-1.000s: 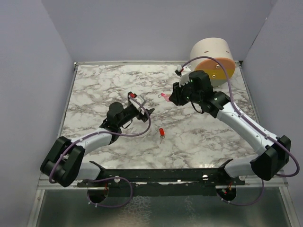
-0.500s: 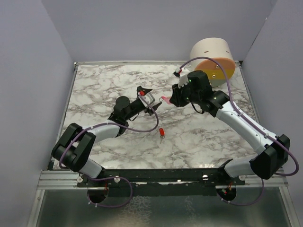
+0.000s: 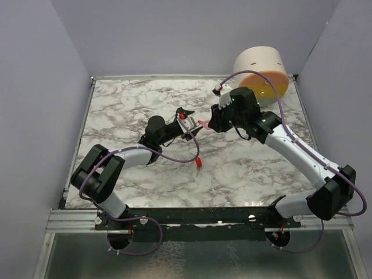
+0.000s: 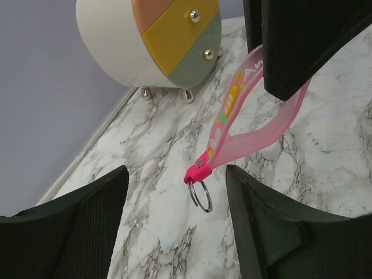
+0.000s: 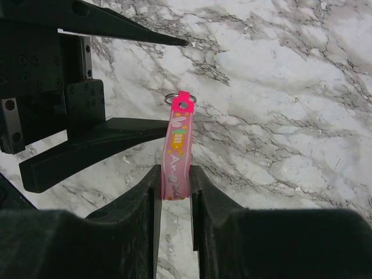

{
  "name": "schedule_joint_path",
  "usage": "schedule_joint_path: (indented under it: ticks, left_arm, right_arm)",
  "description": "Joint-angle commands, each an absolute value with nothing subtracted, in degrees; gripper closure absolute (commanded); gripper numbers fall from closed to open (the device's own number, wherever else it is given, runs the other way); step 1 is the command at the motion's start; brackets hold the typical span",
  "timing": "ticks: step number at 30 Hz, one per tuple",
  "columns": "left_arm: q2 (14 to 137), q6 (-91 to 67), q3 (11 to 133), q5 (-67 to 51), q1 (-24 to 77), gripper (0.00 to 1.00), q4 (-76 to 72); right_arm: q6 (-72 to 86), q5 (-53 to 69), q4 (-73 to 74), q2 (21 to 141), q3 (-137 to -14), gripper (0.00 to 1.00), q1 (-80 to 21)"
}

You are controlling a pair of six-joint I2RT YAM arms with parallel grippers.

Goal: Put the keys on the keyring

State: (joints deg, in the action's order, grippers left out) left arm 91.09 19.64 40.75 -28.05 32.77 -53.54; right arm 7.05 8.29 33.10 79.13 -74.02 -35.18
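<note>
Little of the task is done. The red-headed key (image 3: 199,163) lies loose on the marble worktop (image 3: 128,99), near the front middle, well apart from the keyring (image 4: 232,139) and touched by neither arm. The right tool (image 5: 174,174) is clenched on the keyring's pink strap (image 5: 176,145) and holds it up off the worktop, so the small metal ring (image 4: 200,195) hangs free at the strap's lower end. The left tool (image 3: 192,124) faces it with jaws spread, released and grasping nothing. In the left wrist view the ring sits in the gap between its fingers (image 4: 75,226), touching neither. By my judgement nearly everything is left: fetch the key, bring it to the ring, and thread it on. Room is tight where the two tools meet nose to nose above the middle of the worktop, and a closing jaw could knock the ring or strap. Elsewhere there is bare marble to the left and in front. The round box (image 3: 260,72) stands close behind the right arm at the far right corner, and the grey walls (image 3: 35,87) bound the worktop's edges.
</note>
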Motion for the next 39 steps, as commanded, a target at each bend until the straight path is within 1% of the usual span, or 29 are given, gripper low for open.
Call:
schedule_joint_path:
  ticks: [1, 5, 11, 13, 16, 17, 25, 29, 34, 39]
  left_arm:
    - [92.4, 20.9, 42.7, -30.7, 33.3, 0.33, -55.0]
    - [92.9, 20.8, 43.3, -30.9, 33.4, 0.43, -54.5]
    - [93.9, 21.0, 44.6, -31.8, 33.4, 0.52, -52.1]
    - [93.9, 21.0, 44.9, -31.9, 33.4, 0.59, -51.3]
    - [94.2, 21.1, 45.3, -32.0, 33.4, 0.75, -50.5]
    - [94.2, 21.0, 45.4, -32.0, 33.4, 0.78, -50.0]
    - [93.9, 21.0, 45.4, -33.1, 33.4, 0.87, -48.8]
    - [93.2, 19.8, 45.2, -33.5, 33.5, 1.0, -48.7]
    - [92.7, 15.0, 45.2, -33.0, 33.5, 1.0, -48.7]
    - [92.8, 6.2, 45.9, -31.6, 33.4, 1.0, -48.7]
  right_arm:
    - [6.1, 9.8, 33.2, 79.2, -75.6, 0.78, -35.5]
    - [6.2, 9.8, 33.0, 79.3, -75.4, 0.78, -35.5]
    - [6.2, 9.9, 33.0, 79.3, -75.4, 0.78, -35.5]
    - [6.2, 9.8, 32.9, 79.2, -75.5, 0.78, -35.5]
    - [6.2, 9.8, 32.9, 79.3, -75.5, 0.78, -35.5]
    - [6.2, 9.7, 32.9, 79.3, -75.4, 0.78, -35.5]
    - [6.4, 9.2, 32.6, 79.3, -75.3, 0.78, -35.5]
    - [6.7, 9.1, 32.0, 79.8, -75.2, 0.78, -35.5]
    - [7.4, 8.9, 30.6, 81.2, -75.5, 0.78, -35.5]
    - [9.1, 8.9, 27.4, 82.6, -76.2, 0.77, -35.5]
